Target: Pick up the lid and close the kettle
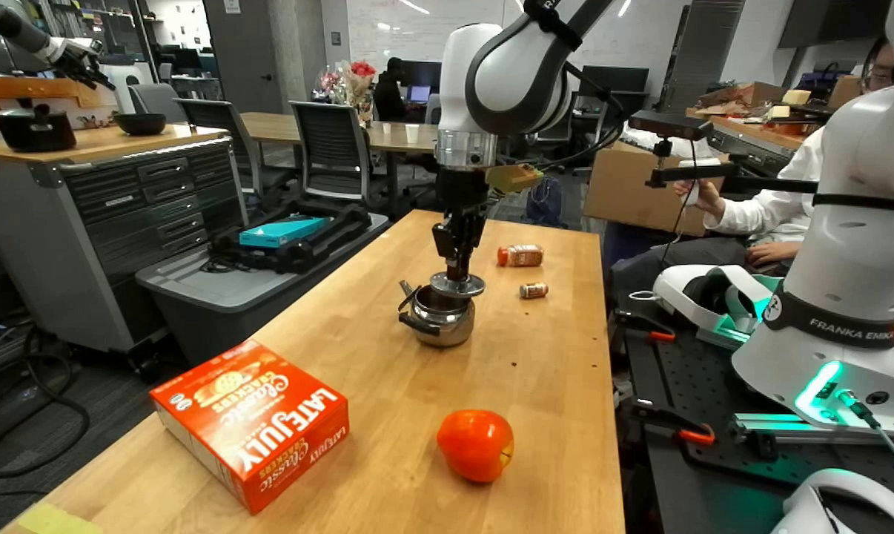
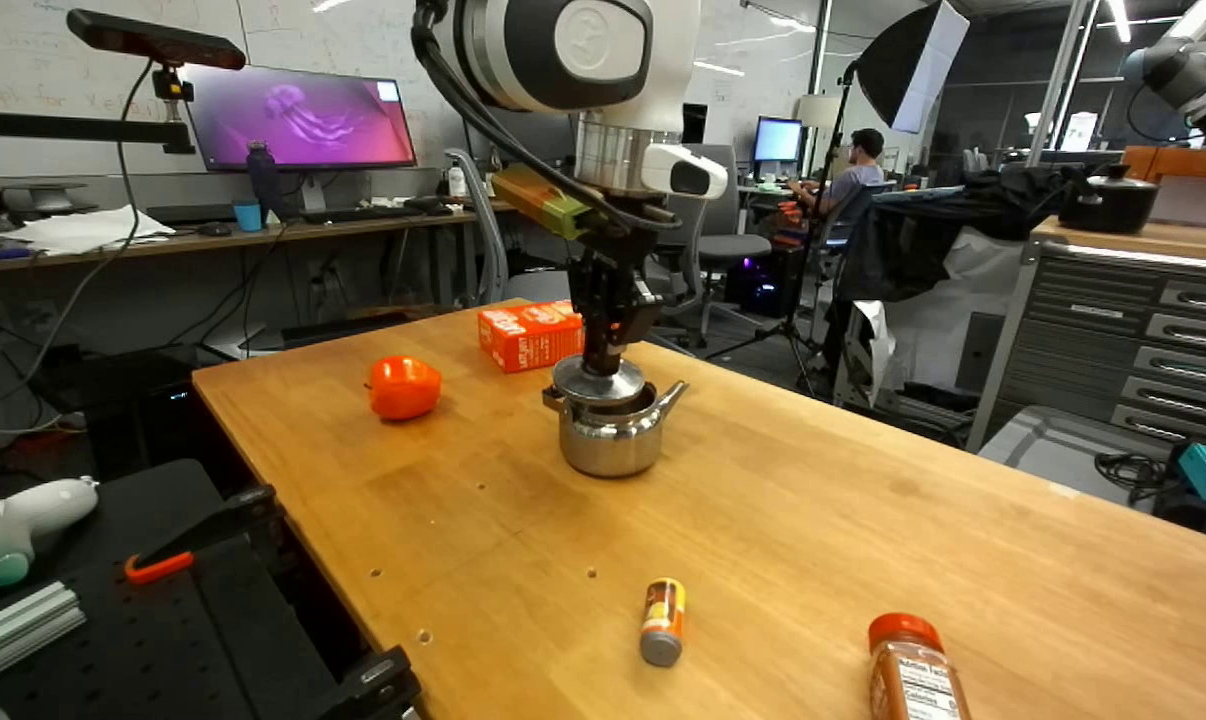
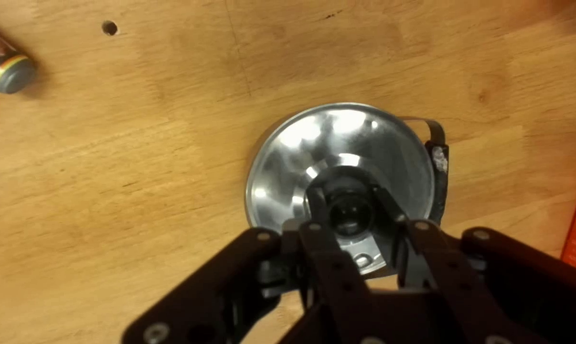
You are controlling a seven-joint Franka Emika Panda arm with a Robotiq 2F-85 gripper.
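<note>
The lid hangs close to level from the hand, whose fingers pinch the dark knob at its centre, one on each side. Just beneath the hand stands the kettle, upright on the bench; in both exterior views a dark strip of its mouth shows past the lid, toward the spout (whether lid and rim touch anywhere, I cannot tell). The spout slants up and out from under the hand, away from the robot's base, while the black handle lies over to the right of the hand in the wrist view. The arm rises above the hand.

Farther out, to the upper left of the hand in the wrist view, a small can lies on its side, well apart from the kettle. Past the can, farther again from the hand, lies a red-capped bottle, also on its side. On the opposite side of the hand rest a red crackers box and a round orange-red thing (fruit or toy, I cannot tell), the round thing being nearer the robot's base. Beyond the bench, well away from the hand, a person in white sits near the robot's base, in an exterior view.
</note>
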